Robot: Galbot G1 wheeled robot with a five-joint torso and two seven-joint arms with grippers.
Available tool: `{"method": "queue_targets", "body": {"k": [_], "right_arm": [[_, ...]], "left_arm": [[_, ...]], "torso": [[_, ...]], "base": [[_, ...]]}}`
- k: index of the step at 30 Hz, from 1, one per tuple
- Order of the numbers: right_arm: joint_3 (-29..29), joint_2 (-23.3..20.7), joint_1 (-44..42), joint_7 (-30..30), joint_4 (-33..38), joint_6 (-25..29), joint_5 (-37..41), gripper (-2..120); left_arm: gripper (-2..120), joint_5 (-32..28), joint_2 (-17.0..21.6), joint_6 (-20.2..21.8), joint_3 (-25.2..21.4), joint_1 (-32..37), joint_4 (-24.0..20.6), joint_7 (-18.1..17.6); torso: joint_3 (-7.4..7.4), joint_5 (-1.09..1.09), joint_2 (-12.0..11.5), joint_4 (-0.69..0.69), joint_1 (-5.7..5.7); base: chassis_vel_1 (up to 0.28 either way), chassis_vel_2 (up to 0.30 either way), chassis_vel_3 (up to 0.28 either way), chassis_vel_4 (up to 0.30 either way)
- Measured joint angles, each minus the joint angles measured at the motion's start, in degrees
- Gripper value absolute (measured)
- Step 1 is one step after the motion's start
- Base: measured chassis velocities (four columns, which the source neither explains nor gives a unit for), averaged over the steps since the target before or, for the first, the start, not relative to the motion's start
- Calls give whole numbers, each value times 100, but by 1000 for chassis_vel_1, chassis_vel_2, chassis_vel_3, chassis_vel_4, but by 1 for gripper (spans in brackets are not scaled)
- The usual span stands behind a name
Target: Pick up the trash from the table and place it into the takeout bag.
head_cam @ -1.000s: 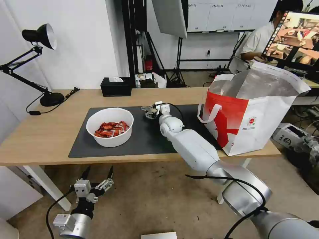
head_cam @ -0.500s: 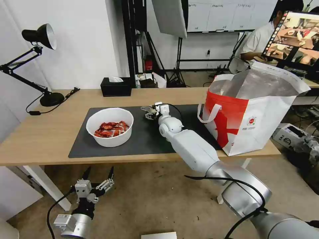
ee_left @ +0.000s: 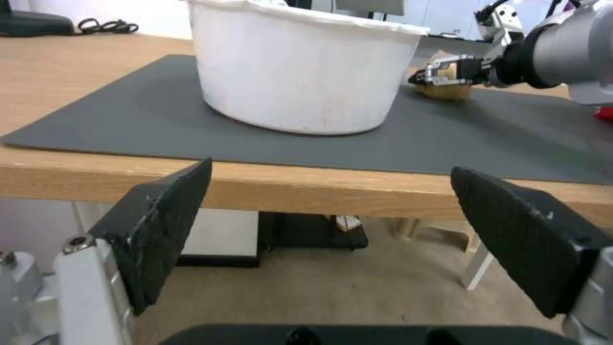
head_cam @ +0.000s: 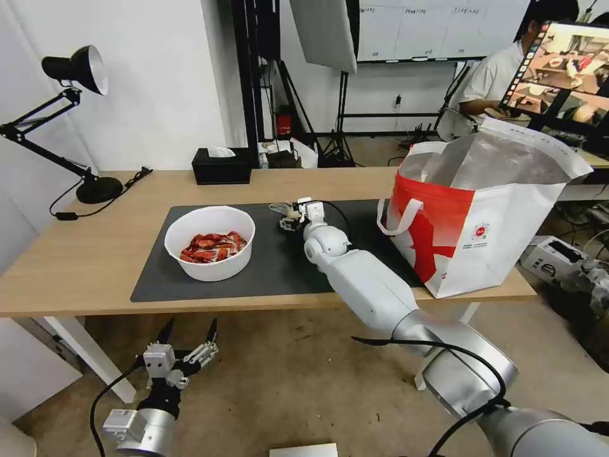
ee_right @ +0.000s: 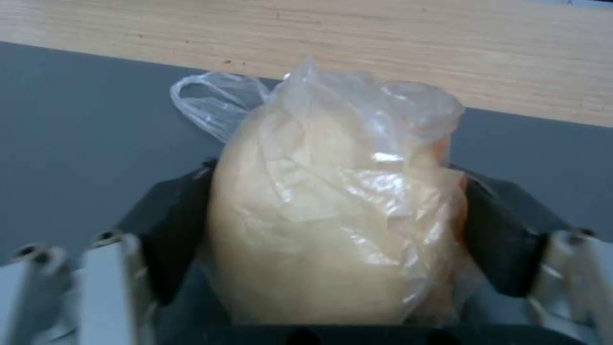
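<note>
My right gripper [head_cam: 288,218] reaches over the back middle of the dark mat [head_cam: 279,270] and is closing on the beige ball in clear wrap [ee_right: 332,215], which bulges between the two pads [ee_right: 495,244]. From the left wrist view the ball [ee_left: 450,91] sits low at mat level beside the white bowl [ee_left: 300,72]. That bowl [head_cam: 209,243] holds red packets on the mat's left part. At the table's [head_cam: 89,260] right end the takeout bag [head_cam: 501,235] stands open, foil lining showing. My left gripper [head_cam: 188,336] hangs open below the table's front edge.
A black tissue box [head_cam: 222,166] stands at the table's back edge, and a black desk lamp [head_cam: 82,127] at the back left. The bag's strap handle [head_cam: 396,219] hangs toward the mat. A cardboard box [head_cam: 552,257] lies on the floor to the right.
My right gripper's fingers have begun to draw together around the beige ball, with the wrist shifting very slightly. The left arm, bowl and bag are unchanged.
</note>
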Motion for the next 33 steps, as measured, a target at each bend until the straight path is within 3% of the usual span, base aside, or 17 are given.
{"method": "queue_targets", "body": {"k": [10, 14, 18, 22, 27, 28, 33], "right_arm": [[23, -46, -31, 23, 87, 20, 23, 44], [23, -82, -64, 34, 159, 22, 30, 34], [-15, -302, -209, 135, 565, 84, -24, 16], [-69, -673, -468, 314, 1274, 253, -385, 9], [-97, -1017, -706, 502, 1951, 406, -858, 9], [-98, -1256, -869, 660, 2444, 564, -1227, 8], [-38, -1616, -1137, 1093, 3377, 776, -1637, 8]], "left_arm": [[100, 0, -3, -4, 2, 9, -6, 0], [100, 0, -3, -4, 3, 15, -10, 0], [100, 2, 2, -4, 2, 25, -41, 0], [100, 4, 8, -4, 1, 40, -70, 1], [100, 8, 8, -5, -3, 61, -94, 0], [100, 14, 6, -5, -11, 80, -112, 0], [100, 31, 5, -5, -20, 116, -148, -3]], "torso": [[0, 0, 0, 0, 0], [0, 0, 0, 0, 0], [0, 0, 0, 0, 0], [0, 1, 0, 0, 0], [0, 2, 0, -1, 0], [0, 1, 0, -1, 0], [-1, 1, 0, 0, 0]], "base": [[0, 0, 0, 0], [0, 0, 0, 0], [0, 0, 0, 0], [0, 0, 0, 0], [0, 0, 0, 0], [0, 0, 0, 0], [0, 0, 0, 0]]}}
